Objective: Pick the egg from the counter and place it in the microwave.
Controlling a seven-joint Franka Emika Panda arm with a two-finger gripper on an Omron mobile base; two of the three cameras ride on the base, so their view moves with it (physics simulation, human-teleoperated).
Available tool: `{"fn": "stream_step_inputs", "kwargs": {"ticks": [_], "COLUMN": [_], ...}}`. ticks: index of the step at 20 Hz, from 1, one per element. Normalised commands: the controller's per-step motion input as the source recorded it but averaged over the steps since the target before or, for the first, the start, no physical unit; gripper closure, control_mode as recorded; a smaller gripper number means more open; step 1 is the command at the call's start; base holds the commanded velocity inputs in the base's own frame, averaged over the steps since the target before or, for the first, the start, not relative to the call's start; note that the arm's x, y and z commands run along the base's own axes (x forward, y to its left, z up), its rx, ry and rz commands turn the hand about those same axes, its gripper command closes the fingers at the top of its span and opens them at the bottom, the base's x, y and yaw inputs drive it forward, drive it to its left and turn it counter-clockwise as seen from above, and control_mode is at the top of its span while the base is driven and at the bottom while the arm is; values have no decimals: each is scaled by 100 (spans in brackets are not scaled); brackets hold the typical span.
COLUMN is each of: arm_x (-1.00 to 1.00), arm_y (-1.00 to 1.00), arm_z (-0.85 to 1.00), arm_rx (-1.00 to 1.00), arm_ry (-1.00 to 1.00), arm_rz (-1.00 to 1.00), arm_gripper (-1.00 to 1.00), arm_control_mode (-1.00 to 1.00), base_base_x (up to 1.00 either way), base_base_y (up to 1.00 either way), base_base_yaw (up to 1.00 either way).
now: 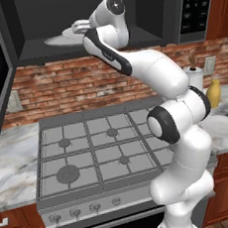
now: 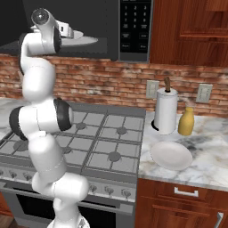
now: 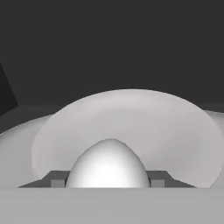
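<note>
Inside the microwave (image 1: 28,40), the claw (image 3: 107,181) gripped the egg (image 3: 109,164), its fingers closed against the egg's two sides. The turntable (image 3: 131,127) lay just ahead of and beneath the claw. The step in hand appeared to be placement: the next move called for lowering the egg onto the plate on the turntable and releasing it. The dark back wall stood ahead and the ceiling close above, leaving little room upward; withdrawal lay open behind the claw, over the stove (image 1: 94,148).

Kitchen, gas stove (image 1: 97,152), microwave (image 2: 133,26), marble counter (image 2: 209,156)
</note>
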Motion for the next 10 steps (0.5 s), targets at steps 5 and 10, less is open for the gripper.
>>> {"fn": "stream_step_inputs", "kwargs": {"ticks": [5, 10], "arm_x": [24, 28], "arm_y": [0, 0], "arm_z": [0, 0], "arm_rx": [0, 0], "arm_ry": [5, 1], "arm_rz": [0, 0], "arm_gripper": [100, 100], "arm_control_mode": [-100, -100], "base_base_x": [0, 0], "base_base_y": [0, 0], "base_base_yaw": [0, 0]}}
